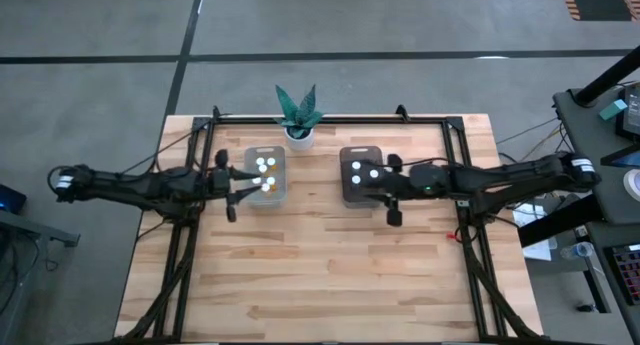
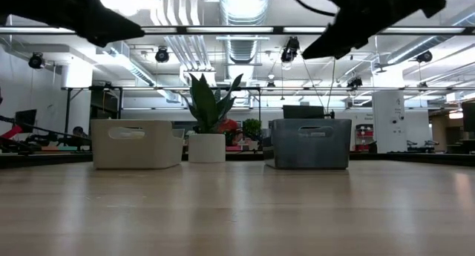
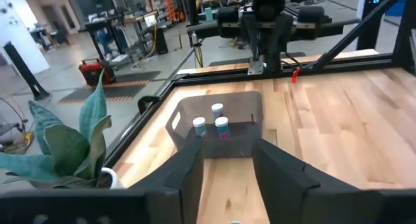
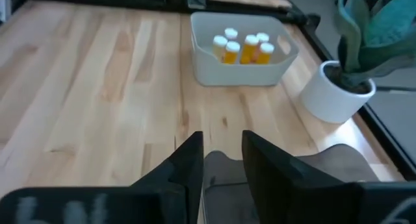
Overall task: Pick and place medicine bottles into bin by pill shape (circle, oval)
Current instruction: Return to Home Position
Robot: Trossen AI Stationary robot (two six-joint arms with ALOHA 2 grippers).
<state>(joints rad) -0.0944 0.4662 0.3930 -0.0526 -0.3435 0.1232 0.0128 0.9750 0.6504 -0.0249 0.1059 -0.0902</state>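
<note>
1. While looking straight down on the wooden table [image 1: 330, 275], spotting two tubs standing apart toward the far edge: clear tub [image 1: 266, 151] on the left, dark tub [image 1: 362, 150] on the right.
2. Noting one green plant [image 1: 298, 107] in its white pot [image 1: 298, 136], sitting behind the gap between the tubs and apart from both.
3. Catching the left gripper [image 3: 227, 149] hanging high in the air at the clear tub's outer side, with fingers spread and nothing between them, pointing across at the dark tub.
4. Finding the right gripper [image 4: 223, 139] hanging just as high over the dark tub's outer side, with fingers parted around nothing, facing the clear tub.
5. Counting three white-capped bottles [image 3: 217, 111] standing upright in the dark tub.
6. Counting orange bottles [image 4: 249, 49] bunched upright in the clear tub: five or six, with caps overlapping too much for a firm number.
7. Tracking black frame rails [image 1: 360, 119] running along the table's back and sides, and picking out one small red thing [image 3: 296, 74] lying on the wood near the right arm's base.
8. Trying for print on the bottles: getting only blue and pink patches in the dark tub, too small for reading.
</note>
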